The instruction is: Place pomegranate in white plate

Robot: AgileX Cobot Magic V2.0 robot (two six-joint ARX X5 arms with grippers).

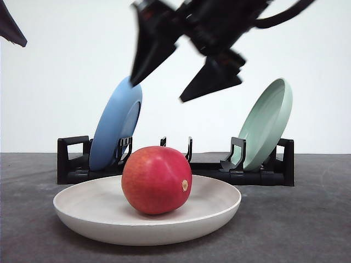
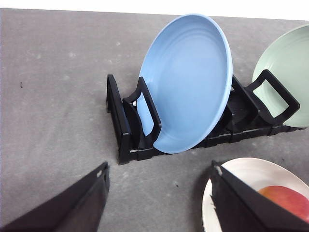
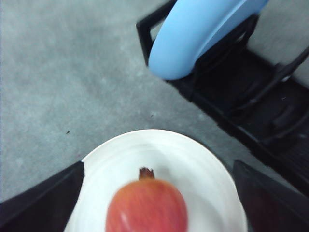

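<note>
Pomegranate, glossy red (tan nub sideways), on white plate beneath spread, empty right gripper

A plain white wall rises behind a dark grey, matte table, meeting it along a straight horizontal line. On the table near the wall, a black rack holds 2 plates on edge: a blue plate toward the left, tilted, and a green plate toward the right, also tilted. Light is soft and even, with faint shadows. Small specks, possibly dust, dot the grey surface.
</note>
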